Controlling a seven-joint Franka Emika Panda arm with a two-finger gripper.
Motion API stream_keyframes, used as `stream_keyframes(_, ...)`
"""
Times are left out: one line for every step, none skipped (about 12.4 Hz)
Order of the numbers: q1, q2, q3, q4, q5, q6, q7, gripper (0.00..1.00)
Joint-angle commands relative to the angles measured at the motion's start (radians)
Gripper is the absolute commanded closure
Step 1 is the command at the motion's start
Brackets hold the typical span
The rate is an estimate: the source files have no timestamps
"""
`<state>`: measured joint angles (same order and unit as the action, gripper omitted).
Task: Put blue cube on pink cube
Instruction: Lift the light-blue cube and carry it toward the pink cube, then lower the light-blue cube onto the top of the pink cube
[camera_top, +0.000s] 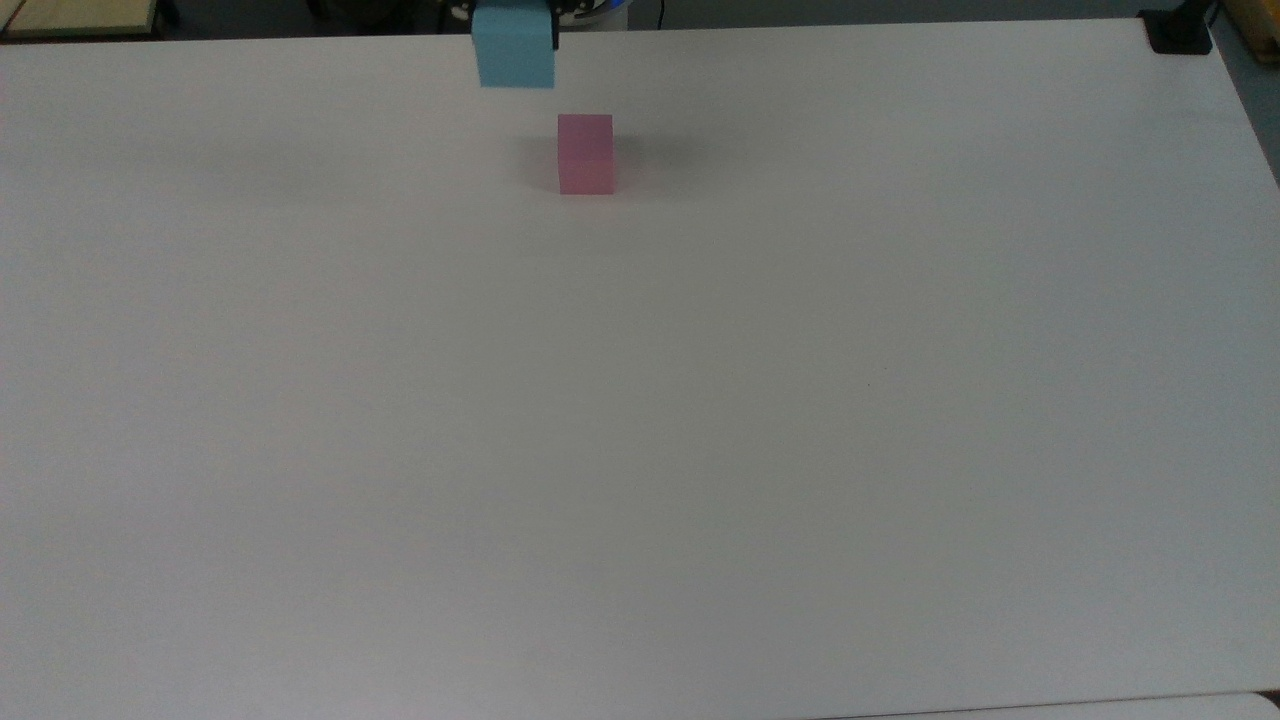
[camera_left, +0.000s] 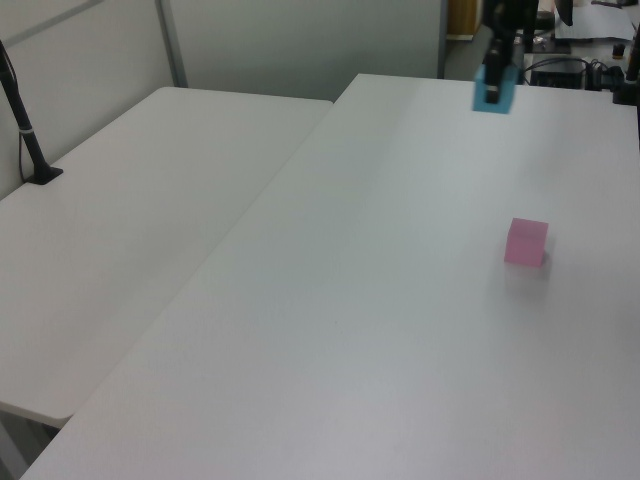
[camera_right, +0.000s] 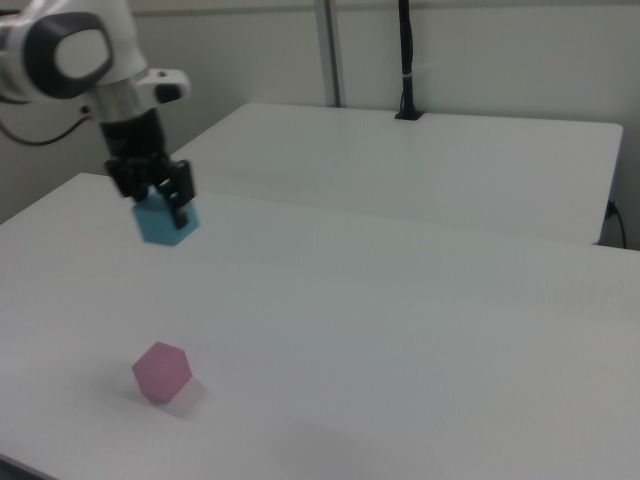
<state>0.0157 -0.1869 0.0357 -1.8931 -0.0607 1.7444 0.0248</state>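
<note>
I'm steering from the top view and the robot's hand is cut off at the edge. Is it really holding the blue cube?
Observer: Yes. In the right view the hand is shut on the small light-blue matte cube.
Operator: Is it up in the air?
Observer: Yes. The right view shows it hanging clear above the white table, higher than the small pale-pink matte cube, which sits on the table.
Operator: Is there anything next to my table?
Observer: A second white table joins it on the left view's left.
</note>
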Motion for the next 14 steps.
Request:
stream_keyframes(0.076,-0.187,-0.016,-0.226,0.015,0.012,0.003,0.79)
stream_keyframes(0.093,-0.203,-0.016,-0.256,0.018,0.012,0.004,0.79)
stream_keyframes(0.102,-0.213,-0.016,-0.280,0.031,0.015,0.004,0.79)
stream_keyframes(0.113,-0.215,-0.016,-0.306,0.038,0.020,0.004,0.79)
stream_keyframes(0.124,-0.215,-0.016,-0.346,0.047,0.046,0.006,0.79)
stream_keyframes(0.127,-0.215,-0.016,-0.415,0.054,0.122,0.012,0.79)
stream_keyframes(0.128,-0.212,-0.016,-0.488,0.055,0.227,0.042,0.79)
stream_keyframes(0.130,-0.203,-0.016,-0.545,0.055,0.333,0.072,0.79)
stream_keyframes(0.129,-0.189,-0.017,-0.573,0.055,0.390,0.099,0.79)
stream_keyframes(0.130,-0.168,-0.017,-0.577,0.055,0.414,0.116,0.79)
stream_keyframes(0.130,-0.149,-0.017,-0.577,0.055,0.431,0.130,0.79)
stream_keyframes(0.129,-0.138,-0.017,-0.578,0.055,0.448,0.133,0.79)
stream_keyframes(0.127,-0.120,-0.017,-0.584,0.055,0.470,0.133,0.79)
stream_keyframes(0.127,-0.105,-0.019,-0.599,0.055,0.504,0.133,0.79)
